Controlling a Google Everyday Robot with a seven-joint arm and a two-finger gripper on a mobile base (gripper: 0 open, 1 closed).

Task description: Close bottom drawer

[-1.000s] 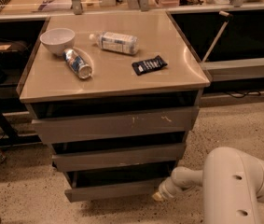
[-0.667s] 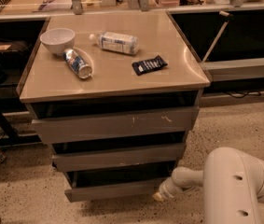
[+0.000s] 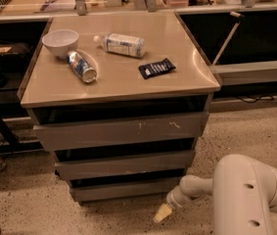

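The bottom drawer (image 3: 123,190) is the lowest and narrowest grey front of the cabinet, low in the camera view. Its front sits close under the middle drawer (image 3: 126,164), with a thin dark gap above it and no tray interior showing. My gripper (image 3: 161,213), with its pale yellowish tip, hangs just above the floor. It is in front of and slightly below the bottom drawer's right end, a short way off the front. The white arm (image 3: 248,195) reaches in from the lower right.
The top drawer (image 3: 121,131) stands out widest, with pale scratch marks. On the cabinet top (image 3: 187,80) lie a white bowl (image 3: 60,42), a can (image 3: 81,66), a plastic bottle (image 3: 120,44) and a dark packet (image 3: 156,68). Dark shelving flanks both sides, and the floor is speckled.
The bottom drawer's front has moved inward, so it sticks out less. My gripper has opened wide, staying nearly in place by the drawer's right end.
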